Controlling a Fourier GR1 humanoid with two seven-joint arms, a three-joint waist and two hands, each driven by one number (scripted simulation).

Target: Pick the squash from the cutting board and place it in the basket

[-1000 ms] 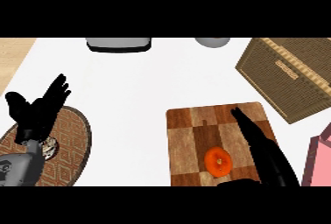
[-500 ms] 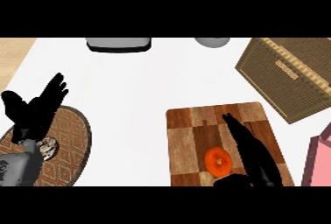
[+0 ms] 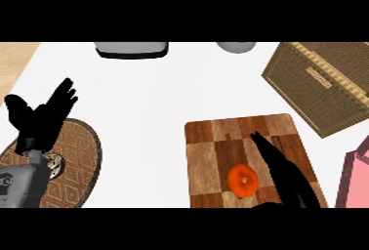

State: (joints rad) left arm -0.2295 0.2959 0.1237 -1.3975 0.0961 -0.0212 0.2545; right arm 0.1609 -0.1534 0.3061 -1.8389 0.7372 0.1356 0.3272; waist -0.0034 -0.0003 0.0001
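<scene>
An orange squash (image 3: 243,179) lies on the checkered wooden cutting board (image 3: 216,146) at the lower middle of the head view. My right hand (image 3: 282,171) stretches over the board's right half with straight fingers, just to the right of the squash and close beside it; whether it touches is unclear. The woven basket (image 3: 320,85) stands at the upper right, beyond the board. At the left edge my left hand (image 3: 42,117) rests open, fingers up, above a patterned round plate (image 3: 75,156).
A grey appliance (image 3: 132,49) and a grey round vessel (image 3: 236,46) stand at the counter's back edge. A pink object (image 3: 355,178) sits at the right edge beside the board. White counter lies between the plate and the board.
My right hand has drawn back toward the view's lower edge and shifted left, closer to the squash. The left hand and the squash have stayed put.
</scene>
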